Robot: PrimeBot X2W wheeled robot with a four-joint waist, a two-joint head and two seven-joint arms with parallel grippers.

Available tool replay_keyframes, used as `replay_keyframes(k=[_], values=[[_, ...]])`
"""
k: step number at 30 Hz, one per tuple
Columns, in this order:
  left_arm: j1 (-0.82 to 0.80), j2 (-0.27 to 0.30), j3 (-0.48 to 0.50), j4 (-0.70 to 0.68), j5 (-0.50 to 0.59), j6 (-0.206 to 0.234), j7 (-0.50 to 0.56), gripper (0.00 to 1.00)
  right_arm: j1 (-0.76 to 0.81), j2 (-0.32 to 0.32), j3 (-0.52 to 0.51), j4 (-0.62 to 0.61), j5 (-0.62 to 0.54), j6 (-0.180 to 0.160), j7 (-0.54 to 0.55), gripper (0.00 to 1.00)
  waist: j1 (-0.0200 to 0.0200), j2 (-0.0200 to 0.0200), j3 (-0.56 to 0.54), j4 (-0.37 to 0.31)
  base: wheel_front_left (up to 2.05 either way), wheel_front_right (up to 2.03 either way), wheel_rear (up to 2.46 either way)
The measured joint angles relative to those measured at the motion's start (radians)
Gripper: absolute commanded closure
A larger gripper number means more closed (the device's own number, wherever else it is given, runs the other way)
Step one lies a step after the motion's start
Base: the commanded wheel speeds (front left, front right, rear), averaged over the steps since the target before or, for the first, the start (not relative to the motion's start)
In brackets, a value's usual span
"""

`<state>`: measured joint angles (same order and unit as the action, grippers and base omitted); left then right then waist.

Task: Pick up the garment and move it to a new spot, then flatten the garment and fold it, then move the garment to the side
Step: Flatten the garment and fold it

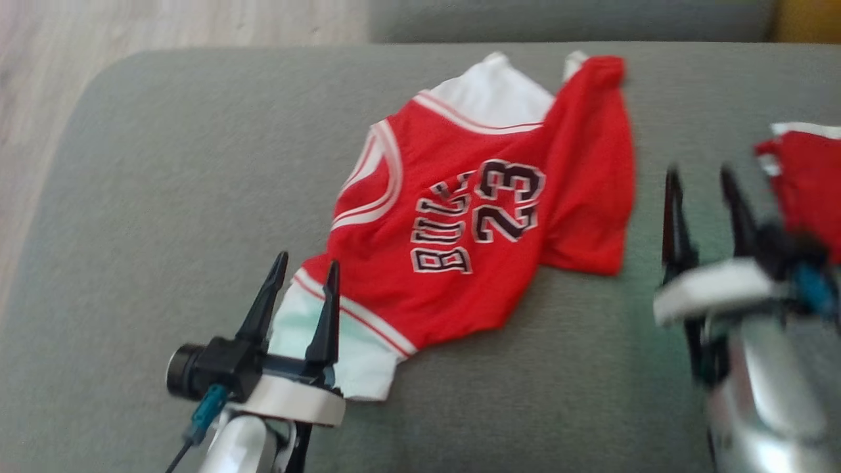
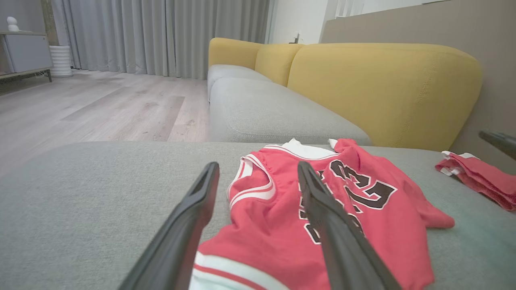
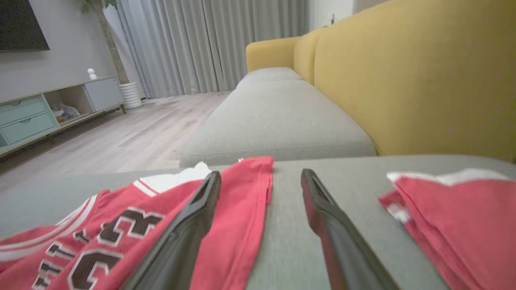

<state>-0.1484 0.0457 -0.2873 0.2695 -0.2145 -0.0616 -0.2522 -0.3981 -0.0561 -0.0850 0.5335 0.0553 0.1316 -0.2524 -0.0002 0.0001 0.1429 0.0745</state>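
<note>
A red basketball jersey (image 1: 473, 217) with white trim and the number 23 lies crumpled on the grey cushion (image 1: 164, 197), its right side folded over. My left gripper (image 1: 303, 270) is open at the jersey's near hem, fingers straddling the white-banded corner (image 2: 258, 241). My right gripper (image 1: 700, 174) is open over bare cushion just right of the jersey's folded edge (image 3: 246, 209), holding nothing.
A second red garment (image 1: 805, 177) lies folded at the cushion's right edge, close to my right gripper; it also shows as red cloth (image 3: 455, 217). Yellow sofa backrests (image 2: 383, 88) rise behind. Wooden floor (image 1: 131, 26) lies off the cushion's left side.
</note>
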Motion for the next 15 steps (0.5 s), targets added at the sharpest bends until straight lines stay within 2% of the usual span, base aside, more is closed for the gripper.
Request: replay_keyframes(k=[7,15], values=[[0.044,0.001,0.026,-0.005,0.000,0.000,0.000,0.00,0.242,0.003,0.067,-0.173,0.103,0.000,0.000,0.00,0.0000,0.0000,-0.040,-0.074,0.00,0.00,0.00],[0.057,0.001,0.028,-0.013,0.000,-0.001,0.000,0.00,0.347,0.010,0.103,-0.228,0.121,0.000,0.000,0.00,0.0001,0.0000,-0.053,-0.096,0.00,0.00,0.00]])
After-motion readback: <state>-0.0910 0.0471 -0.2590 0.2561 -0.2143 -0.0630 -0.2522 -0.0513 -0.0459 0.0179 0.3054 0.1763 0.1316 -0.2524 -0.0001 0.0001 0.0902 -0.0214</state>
